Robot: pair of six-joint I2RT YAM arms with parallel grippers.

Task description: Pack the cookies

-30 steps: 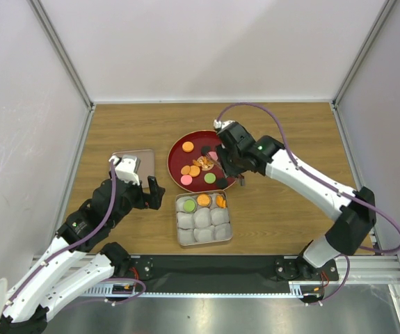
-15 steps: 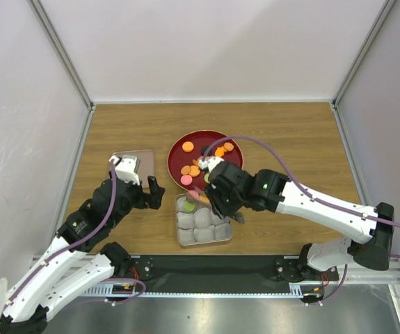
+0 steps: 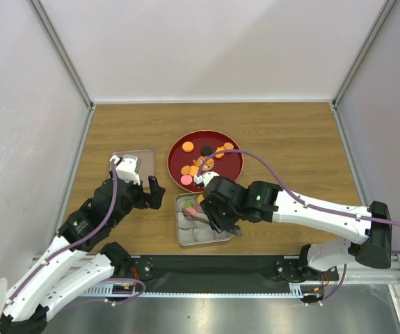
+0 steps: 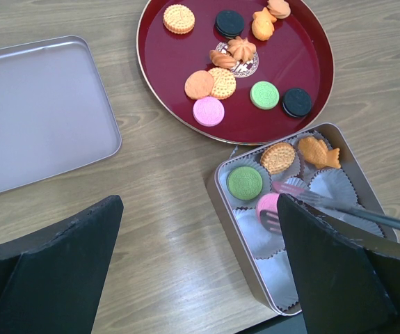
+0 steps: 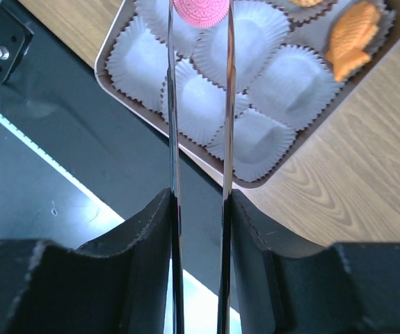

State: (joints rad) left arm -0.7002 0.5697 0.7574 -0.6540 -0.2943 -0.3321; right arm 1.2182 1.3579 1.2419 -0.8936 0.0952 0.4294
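Note:
Several cookies (image 4: 209, 111) lie on the red plate (image 4: 158, 62). The square tin (image 4: 217, 188) holds a green cookie (image 4: 245, 182), a round brown one (image 4: 277, 157) and an orange fish-shaped one (image 4: 319, 153) in its far row of paper cups. My right gripper (image 5: 198, 198) is shut on metal tongs (image 5: 173, 139), which pinch a pink cookie (image 5: 200, 10) just above a left-hand cup of the tin (image 3: 203, 240). My left gripper (image 4: 200, 209) hangs open over bare wood left of the tin, holding nothing.
The tin's flat lid (image 4: 40, 111) lies on the table to the left of the plate. The black base rail (image 3: 213, 268) runs just in front of the tin's near edge. White walls close in the table on three sides.
My right arm swung from the red plate toward me and now hangs over the tin, carrying the pink cookie in the tongs. The left arm stayed still.

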